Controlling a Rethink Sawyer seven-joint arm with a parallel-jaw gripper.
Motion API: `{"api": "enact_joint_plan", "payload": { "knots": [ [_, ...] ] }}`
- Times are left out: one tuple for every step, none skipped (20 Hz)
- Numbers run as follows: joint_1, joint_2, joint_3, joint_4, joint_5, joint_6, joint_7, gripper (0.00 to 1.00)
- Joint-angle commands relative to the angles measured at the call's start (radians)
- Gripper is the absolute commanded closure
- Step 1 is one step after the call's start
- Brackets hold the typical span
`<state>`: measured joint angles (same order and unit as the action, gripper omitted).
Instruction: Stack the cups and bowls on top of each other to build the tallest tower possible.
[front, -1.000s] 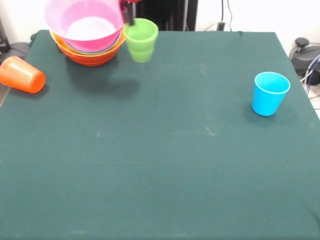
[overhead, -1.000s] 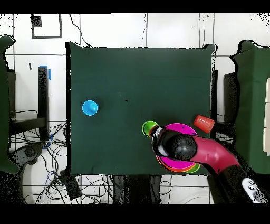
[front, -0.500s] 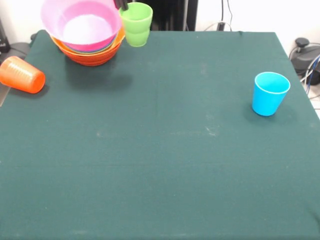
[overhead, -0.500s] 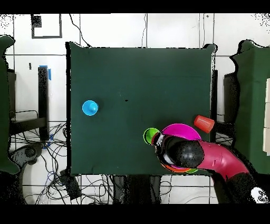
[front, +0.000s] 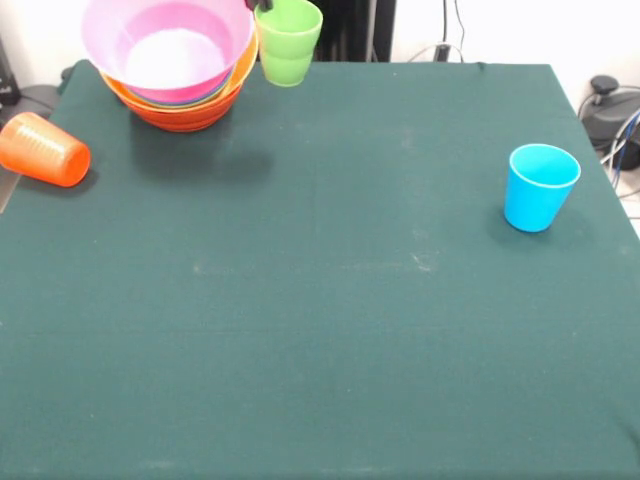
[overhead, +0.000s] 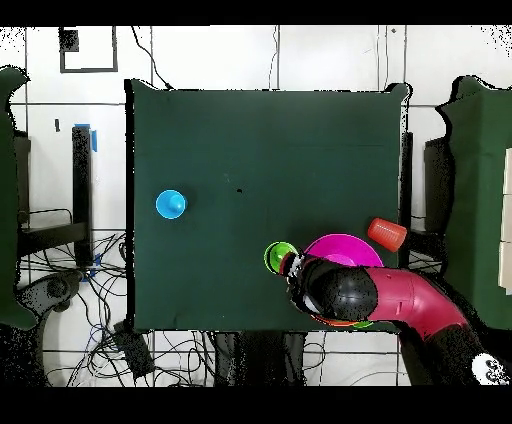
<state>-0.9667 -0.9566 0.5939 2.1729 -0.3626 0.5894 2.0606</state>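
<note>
Your gripper (front: 262, 5) clamps rim of lime green cup (front: 288, 42), cup lifted off table (front: 330, 300), hanging upright just beside pile of bowls (front: 178, 62). Pile sits at table corner, pink bowl (front: 168, 45) on top, tilted. Orange cup (front: 43, 149) lies on side at table edge near pile. Light blue cup (front: 540, 186) upright, well apart, near opposite edge. Broad middle open. Your arm (overhead: 385, 298) reaches over pile, covering part of it.

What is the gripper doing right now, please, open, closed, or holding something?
Gripper: closed on the rim of the lime green cup, which hangs lifted beside the stack of bowls.
</note>
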Motion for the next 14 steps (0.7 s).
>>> {"api": "enact_joint_plan", "payload": {
  "knots": [
    [-0.034,-0.026,0.111,0.066,-0.041,0.171,-0.265,1.0],
    [-0.052,-0.055,0.132,0.073,-0.016,0.197,-0.282,1.0],
    [-0.077,-0.082,0.159,0.077,0.011,0.231,-0.307,1.0],
    [-0.104,-0.1,0.186,0.075,0.036,0.267,-0.33,1.0],
    [-0.13,-0.114,0.21,0.07,0.054,0.299,-0.349,1.0],
    [-0.154,-0.123,0.233,0.065,0.065,0.325,-0.365,1.0],
    [-0.176,-0.126,0.252,0.063,0.072,0.344,-0.375,1.0],
    [-0.197,-0.128,0.27,0.064,0.074,0.354,-0.382,1.0],
    [-0.215,-0.13,0.287,0.07,0.075,0.355,-0.383,1.0],
    [-0.231,-0.13,0.303,0.077,0.075,0.351,-0.382,1.0],
    [-0.243,-0.13,0.315,0.086,0.074,0.345,-0.376,1.0],
    [-0.254,-0.13,0.328,0.094,0.073,0.338,-0.371,1.0],
    [-0.263,-0.128,0.338,0.098,0.069,0.335,-0.364,1.0],
    [-0.272,-0.126,0.349,0.101,0.065,0.333,-0.358,1.0]
  ]
}}
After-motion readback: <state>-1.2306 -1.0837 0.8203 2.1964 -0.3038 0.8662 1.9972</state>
